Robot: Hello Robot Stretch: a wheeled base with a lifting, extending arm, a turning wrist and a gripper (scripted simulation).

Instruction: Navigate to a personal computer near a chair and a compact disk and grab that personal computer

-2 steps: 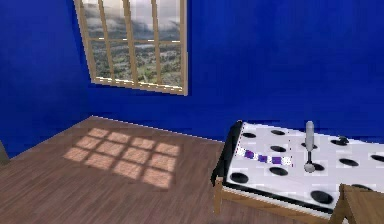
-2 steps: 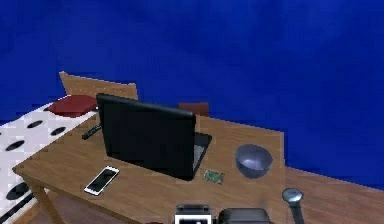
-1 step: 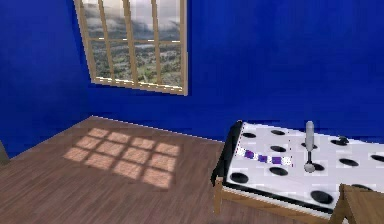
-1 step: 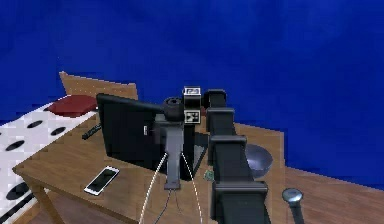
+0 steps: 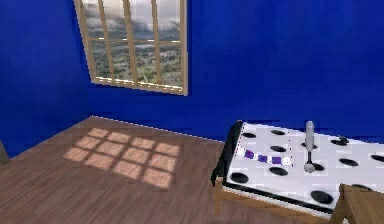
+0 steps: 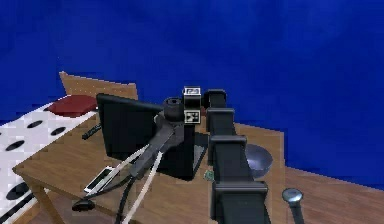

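Blue walls (image 5: 280,60) all round, wood floor (image 5: 90,185) with a sunlit patch, barred window (image 5: 135,45) at the forward view's far left. Bed (image 5: 340,160) with a white, black-dotted cover sits near right there, and a grey upright thing (image 5: 310,145) stands on it. In the arm side view we see a wooden table (image 6: 60,160), the dotted cover at its left. The dark arm (image 6: 235,165) reaches over the table. The personal computer (image 6: 125,125), a black opened slab, stands on the table mid-left, just behind the gripper (image 6: 130,180). We can see the fingers are open, and they hold nothing. Chair (image 6: 95,85) back beyond the table, far left, with a red flat thing (image 6: 72,103) by it. Grey bowl (image 6: 258,157) right of the arm. White flat gadget (image 6: 100,181) near the fingertips.
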